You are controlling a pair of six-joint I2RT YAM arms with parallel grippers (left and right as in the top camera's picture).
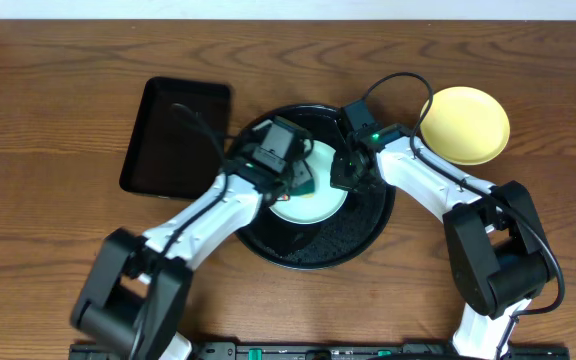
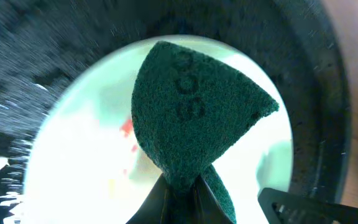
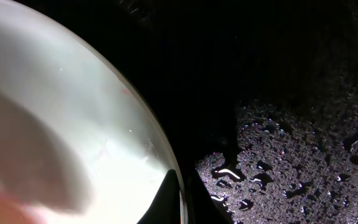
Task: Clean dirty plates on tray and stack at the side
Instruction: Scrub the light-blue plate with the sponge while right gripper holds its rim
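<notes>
**While the sponge is hanging above the plate, both grippers are clenched**

As the left gripper (image 1: 293,172) is reaching over the round tray (image 1: 363,240), its jaws are pinching a teal sponge (image 2: 191,106) by its narrow end. The sponge is fanning out from the fingers (image 2: 166,199) and is hanging above the pale plate (image 2: 86,155). A few red smears (image 2: 126,127) are showing on the plate just left of the sponge.

The pale plate (image 1: 318,205) is sitting inside the round tray, toward its upper middle. The right gripper (image 1: 351,170) is coming in from the right side. In the right wrist view its jaws are closed on the plate's rim (image 3: 157,146), one finger on the inner face and one outside the edge. The tray floor (image 3: 278,168) beside the rim is glistening with water droplets (image 3: 229,172).

The yellow plate (image 1: 465,124) is resting on the wooden table (image 1: 58,90), just beyond the tray's upper right edge and outside it. A rectangular black tray (image 1: 175,135) is lying on the table to the upper left of the round tray, close to it.
</notes>
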